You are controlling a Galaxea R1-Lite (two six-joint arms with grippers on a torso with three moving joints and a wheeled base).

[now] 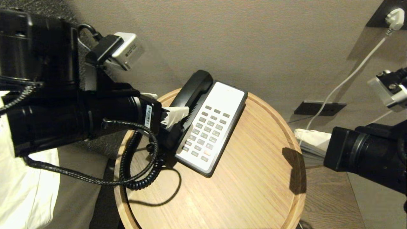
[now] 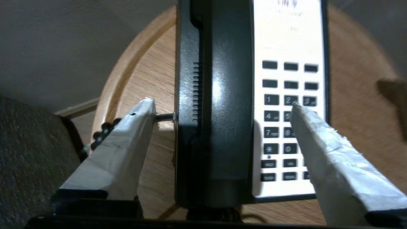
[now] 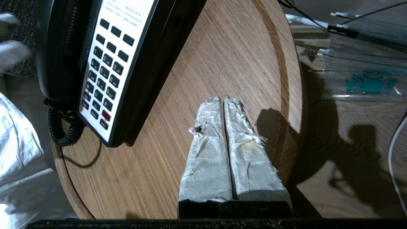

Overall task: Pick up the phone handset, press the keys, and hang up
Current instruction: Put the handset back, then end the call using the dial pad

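The left gripper (image 2: 222,109) straddles the phone handset (image 2: 227,105) on its phone base (image 2: 289,38), fingers (image 2: 127,140) spread wide; the right gripper (image 3: 222,101) hangs above the table (image 3: 222,47), fingers pressed together.

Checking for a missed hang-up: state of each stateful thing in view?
phone handset: seated in its cradle, not gripped
left gripper: open, fingers straddling the handset
right gripper: shut, empty, above the table
phone base: flat on the table
coiled cord: slack, looped on the table

Left gripper (image 2: 222,109) spread wide — right gripper (image 3: 223,99) pressed closed.
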